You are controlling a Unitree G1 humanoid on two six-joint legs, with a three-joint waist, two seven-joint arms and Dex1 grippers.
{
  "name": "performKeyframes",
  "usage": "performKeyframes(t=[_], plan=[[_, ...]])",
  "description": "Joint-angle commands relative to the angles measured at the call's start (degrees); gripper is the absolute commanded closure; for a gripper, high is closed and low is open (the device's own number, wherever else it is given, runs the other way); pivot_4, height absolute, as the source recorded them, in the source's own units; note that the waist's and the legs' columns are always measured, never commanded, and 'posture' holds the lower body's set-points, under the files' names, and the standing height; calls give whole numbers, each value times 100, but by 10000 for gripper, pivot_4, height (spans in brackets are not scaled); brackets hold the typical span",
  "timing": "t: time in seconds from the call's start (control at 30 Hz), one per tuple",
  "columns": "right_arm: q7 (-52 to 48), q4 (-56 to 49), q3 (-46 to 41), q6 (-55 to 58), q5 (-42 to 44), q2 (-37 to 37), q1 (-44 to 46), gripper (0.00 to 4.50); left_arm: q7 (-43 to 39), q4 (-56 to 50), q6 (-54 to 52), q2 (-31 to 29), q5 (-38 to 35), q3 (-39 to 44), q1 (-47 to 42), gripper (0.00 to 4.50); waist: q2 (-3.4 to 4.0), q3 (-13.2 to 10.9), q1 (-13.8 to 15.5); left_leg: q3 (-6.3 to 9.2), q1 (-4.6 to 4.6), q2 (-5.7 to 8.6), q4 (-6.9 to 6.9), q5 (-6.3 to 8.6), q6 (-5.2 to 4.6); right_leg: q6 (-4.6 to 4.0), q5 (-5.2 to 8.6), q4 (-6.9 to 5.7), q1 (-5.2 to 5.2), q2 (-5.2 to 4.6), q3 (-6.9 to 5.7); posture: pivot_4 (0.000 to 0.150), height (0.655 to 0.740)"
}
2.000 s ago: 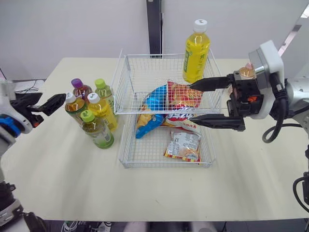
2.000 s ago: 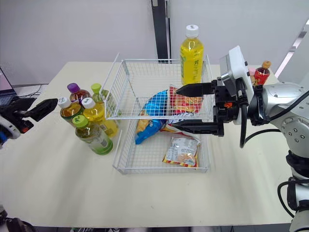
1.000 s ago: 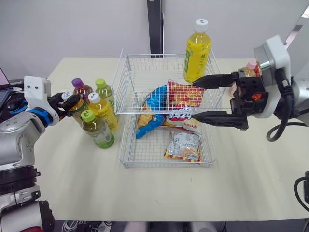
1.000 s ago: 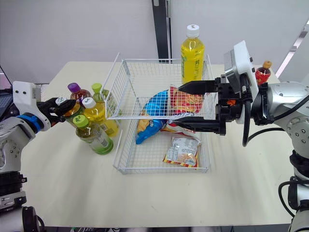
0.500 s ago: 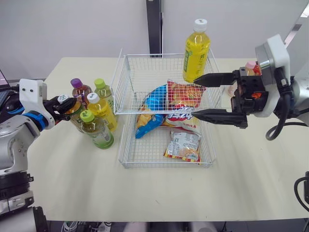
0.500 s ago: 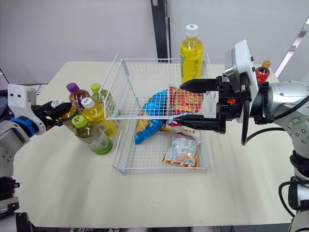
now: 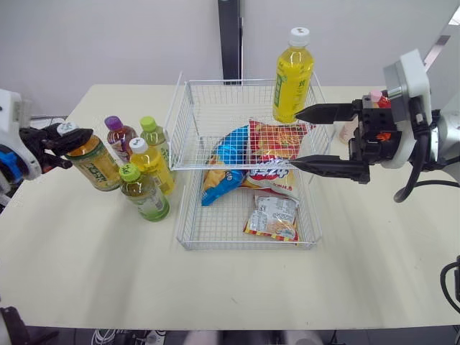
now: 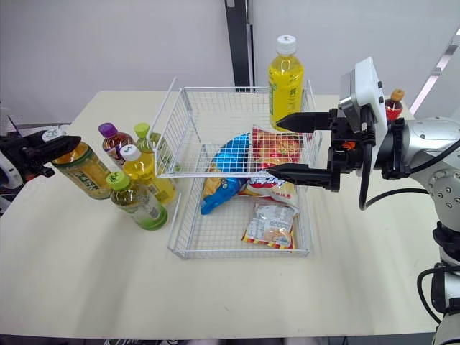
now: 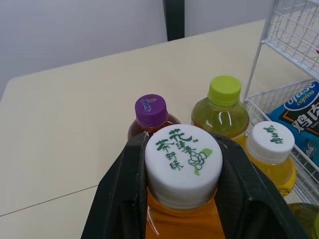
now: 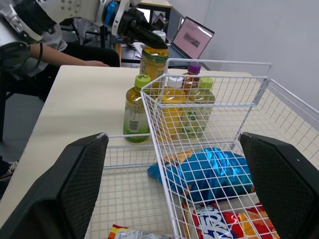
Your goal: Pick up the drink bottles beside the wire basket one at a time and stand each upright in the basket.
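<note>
Amber tea bottle [image 7: 92,164], newly drawn out of its cluster, hangs tilted to the left of the wire basket [image 7: 188,115], left gripper [image 7: 68,136] clamped under its white cap; four bottles [image 7: 142,169] wait beside the basket; right gripper [image 7: 296,138] hovers over it, spread wide; transfer likely begun.

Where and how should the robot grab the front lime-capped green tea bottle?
Grip the lime-capped green tea bottle by its neck, from the robot's left: it stands upright, with the white wire basket on its right and a white-capped yellow bottle behind.
</note>
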State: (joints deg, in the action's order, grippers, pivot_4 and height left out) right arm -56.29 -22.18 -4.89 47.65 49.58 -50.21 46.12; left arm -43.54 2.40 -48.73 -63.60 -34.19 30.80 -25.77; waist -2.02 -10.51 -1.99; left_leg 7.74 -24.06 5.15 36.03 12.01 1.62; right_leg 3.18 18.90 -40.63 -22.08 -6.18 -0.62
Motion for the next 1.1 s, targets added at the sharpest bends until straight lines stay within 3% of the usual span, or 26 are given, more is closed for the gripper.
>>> performKeyframes(t=[0.03,0.13,0.27,0.53,0.67,0.93,1.1], plan=[[-74,8,-161,-82,2,-59,17,0,-395,431,92,-664,-216,370,-693,31466,-2,-1,2,1,-2,0,0,0,0,0,0,0,-1,1,-2,1500,7400],[-164,55,-224,-75,-13,-176,-42,0,-793,826,9,-1066,-369,-92,-1500,31466,-3,-1,5,-2,-7,3,0,0,0,1,0,4,-3,6,-3,1500,7400],[-124,98,-381,-72,13,-266,-50,0,-1136,1126,-271,-1137,-482,-906,-2857,31466,-3,-1,36,-1,-11,8,1,0,0,5,-2,12,-1,5,-7,1500,7400],[151,-218,-845,101,213,-472,-452,0,-1711,2432,-405,-19,43,-2439,-6002,31466,-15,-8,4,-3,-27,9,11,-1,0,14,-6,3,-6,11,-10,1500,7400],[339,-353,-1078,176,283,-564,-654,0,-2023,3141,-248,459,359,-2757,-6944,31466,-19,-12,-124,-14,-34,9,12,-2,0,15,-6,-2,-19,11,-2,1500,7400],[731,-382,-1439,144,135,-745,-1023,0,-2383,3643,406,1778,985,-3271,-7263,31466,-19,-14,-117,-13,-33,9,18,-3,-2,16,-5,-15,-21,10,-2,1500,7400],[841,-450,-1613,149,169,-829,-1204,0,-1852,3866,964,2577,1364,-3279,-7181,31466,-22,-15,-106,-13,-49,12,50,-2,-3,17,-5,-18,-22,8,-3,1500,7400]])
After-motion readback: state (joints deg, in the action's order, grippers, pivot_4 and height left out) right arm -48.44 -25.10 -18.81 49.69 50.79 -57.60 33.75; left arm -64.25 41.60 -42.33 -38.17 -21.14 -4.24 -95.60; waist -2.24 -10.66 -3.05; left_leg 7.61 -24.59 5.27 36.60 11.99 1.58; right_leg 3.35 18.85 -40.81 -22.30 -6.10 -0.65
